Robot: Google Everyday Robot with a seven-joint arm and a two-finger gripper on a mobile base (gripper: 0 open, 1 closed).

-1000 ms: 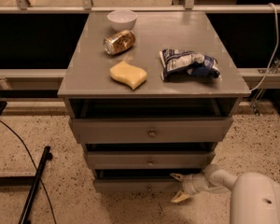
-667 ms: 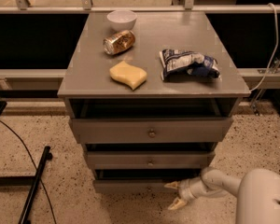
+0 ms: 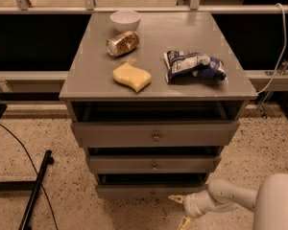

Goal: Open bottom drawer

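Gripper: I see my gripper [image 3: 177, 211] low, near the floor, fingers spread wide, holding nothing.
Bottom drawer: the bottom drawer [image 3: 144, 191] is the lowest front, its near edge just beside one finger.
Room: open speckled floor [image 3: 86, 210] to the left.

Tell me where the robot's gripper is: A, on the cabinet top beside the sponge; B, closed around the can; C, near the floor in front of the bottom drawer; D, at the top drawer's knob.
C: the gripper hangs near the floor, just in front of the bottom drawer, right of its middle, jaws spread apart.
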